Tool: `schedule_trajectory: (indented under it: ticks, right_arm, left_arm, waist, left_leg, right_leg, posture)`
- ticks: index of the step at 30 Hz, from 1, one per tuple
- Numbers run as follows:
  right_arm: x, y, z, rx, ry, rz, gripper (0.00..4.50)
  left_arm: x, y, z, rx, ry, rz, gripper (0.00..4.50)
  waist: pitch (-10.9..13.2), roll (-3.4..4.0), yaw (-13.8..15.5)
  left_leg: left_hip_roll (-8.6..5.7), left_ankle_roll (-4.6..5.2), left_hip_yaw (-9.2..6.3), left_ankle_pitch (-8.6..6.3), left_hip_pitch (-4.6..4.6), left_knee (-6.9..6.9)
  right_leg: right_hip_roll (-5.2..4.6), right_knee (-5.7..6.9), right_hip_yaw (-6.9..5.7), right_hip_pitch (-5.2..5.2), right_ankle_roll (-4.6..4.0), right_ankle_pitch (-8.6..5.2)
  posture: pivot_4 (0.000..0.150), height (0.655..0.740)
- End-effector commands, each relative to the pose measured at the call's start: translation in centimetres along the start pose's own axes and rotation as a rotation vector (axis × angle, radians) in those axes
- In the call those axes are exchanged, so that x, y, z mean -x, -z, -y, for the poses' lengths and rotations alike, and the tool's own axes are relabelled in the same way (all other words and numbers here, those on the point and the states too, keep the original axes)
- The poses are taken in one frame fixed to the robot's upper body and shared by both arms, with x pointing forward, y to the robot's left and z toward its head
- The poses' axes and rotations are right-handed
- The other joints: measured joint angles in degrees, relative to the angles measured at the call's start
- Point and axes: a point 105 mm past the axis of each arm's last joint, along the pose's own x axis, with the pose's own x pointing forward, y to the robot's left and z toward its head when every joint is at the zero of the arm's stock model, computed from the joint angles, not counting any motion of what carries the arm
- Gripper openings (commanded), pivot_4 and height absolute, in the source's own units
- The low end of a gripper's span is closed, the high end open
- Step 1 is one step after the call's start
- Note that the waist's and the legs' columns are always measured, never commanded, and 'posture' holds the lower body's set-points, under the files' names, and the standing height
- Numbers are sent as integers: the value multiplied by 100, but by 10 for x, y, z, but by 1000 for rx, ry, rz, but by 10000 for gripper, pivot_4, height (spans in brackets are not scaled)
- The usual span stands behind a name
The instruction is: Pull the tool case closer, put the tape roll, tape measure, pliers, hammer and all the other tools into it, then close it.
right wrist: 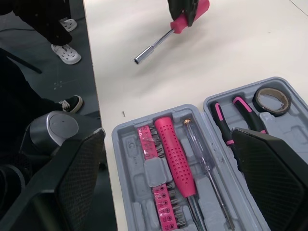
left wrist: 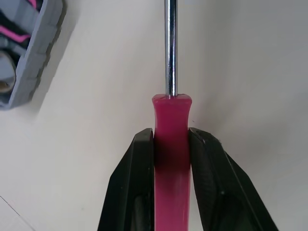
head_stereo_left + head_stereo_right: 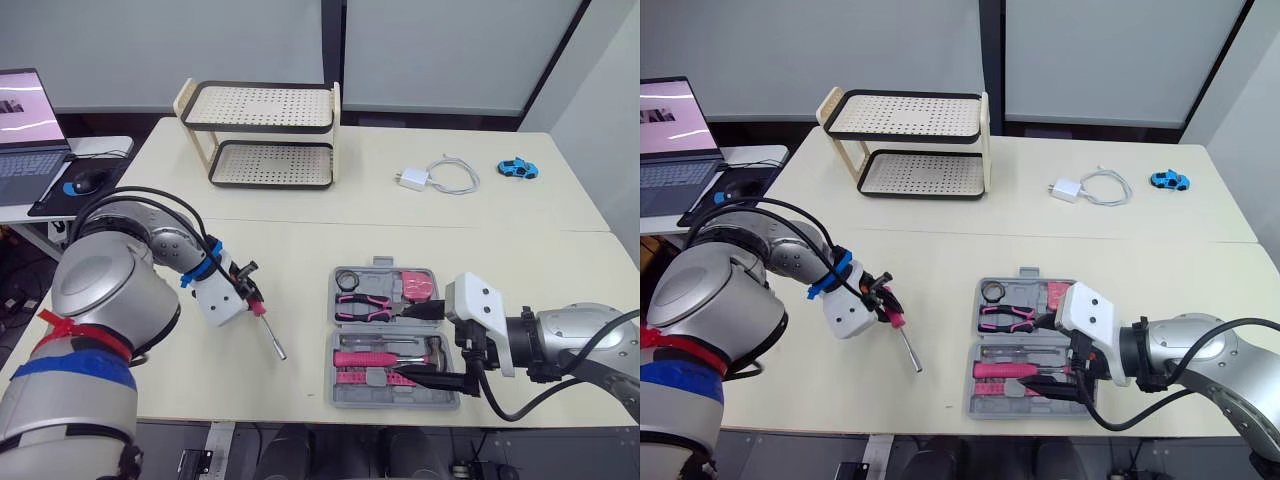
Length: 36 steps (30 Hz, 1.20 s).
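My left gripper (image 3: 255, 297) is clamped on the pink handle of the screwdriver (image 3: 271, 337). In the left wrist view both fingers (image 2: 139, 178) press flat against the handle's sides, and the steel shaft runs straight out along the gripper's line. From the head camera, the tool's long axis slants from the handle down toward the near edge of the table (image 3: 480, 230) and a little to my right. The tip is low over the surface; I cannot tell whether it touches. The screwdriver is well left of the case (image 3: 332, 385), which lies open and flat with its two halves stacked far and near. The tape roll (image 3: 347, 278) and pliers (image 3: 365, 305) sit in the far half and the hammer (image 3: 385, 357) in the near half. My right gripper (image 3: 432, 345) hangs over the case's right side, jaws spread wide and holding nothing.
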Motion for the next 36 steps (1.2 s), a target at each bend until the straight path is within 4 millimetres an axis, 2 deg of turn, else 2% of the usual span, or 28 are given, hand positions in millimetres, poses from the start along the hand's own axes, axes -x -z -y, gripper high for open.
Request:
schedule_trajectory:
  ticks: [1, 7, 12, 19, 23, 30, 33, 36]
  right_arm:
    - [0, -6, 0, 30, 8, 18, 45000]
    - [-2, -5, -1, 26, 5, 19, 45000]
    - [-3, -6, 0, 26, 0, 19, 45000]
    - [-5, -5, 1, 26, -6, 15, 45000]
    - [-6, -5, 1, 27, -5, 14, 45000]
    - [-7, -4, 2, 43, 7, 10, 45000]
    - [-9, -5, 2, 47, 8, 11, 45000]
    - [-10, -5, 1, 47, 6, 16, 45000]
  left_arm:
    - [11, -3, -2, 64, -12, 14, 6739]
    - [22, -5, 3, 85, 34, 19, 6739]
    - [31, 5, 0, -77, 73, -49, 6739]
    - [31, 9, 6, -253, 189, -103, 6740]
    - [27, 6, 3, -320, 214, -110, 6739]
    - [20, 3, -8, -341, 173, -119, 6740]
    - [17, 4, -15, -290, 117, -130, 6739]
    - [20, 5, -9, -252, 112, -135, 6739]
  waist:
    - [0, 0, -28]
    - [-1, -1, -44]
    - [-1, -1, -49]
    - [-1, 0, -54]
    - [-1, 0, -50]
    - [-1, 0, -61]
    - [-2, 1, -84]
    - [-1, 1, -112]
  left_leg:
    - [0, 0, -1, 0, 0, 0]
    - [1, 0, -7, 0, 2, 0]
    - [3, -1, -11, 0, 2, 1]
    - [3, -1, -13, 1, 2, 2]
    - [3, -1, -15, 1, 2, 2]
    - [3, -1, -15, 0, 2, 4]
    - [3, -1, -22, 0, 3, 4]
    - [3, -1, -46, 0, 3, 4]
  right_leg:
    - [0, 1, -1, 0, 0, 0]
    - [0, 19, -5, -3, 1, 0]
    - [0, 27, -4, -8, 1, -1]
    - [0, 27, -1, -8, 1, -1]
    - [0, 27, -1, -8, 1, -1]
    - [0, 28, 0, -8, 1, -1]
    - [0, 29, 1, -9, 1, -1]
    - [1, 30, -1, -9, 1, -1]
  posture:
    - [1500, 7400]
    - [1500, 7400]
    - [1500, 7400]
    - [1500, 7400]
    - [1500, 7400]
    - [1500, 7400]
    - [1500, 7400]
    - [1500, 7400]
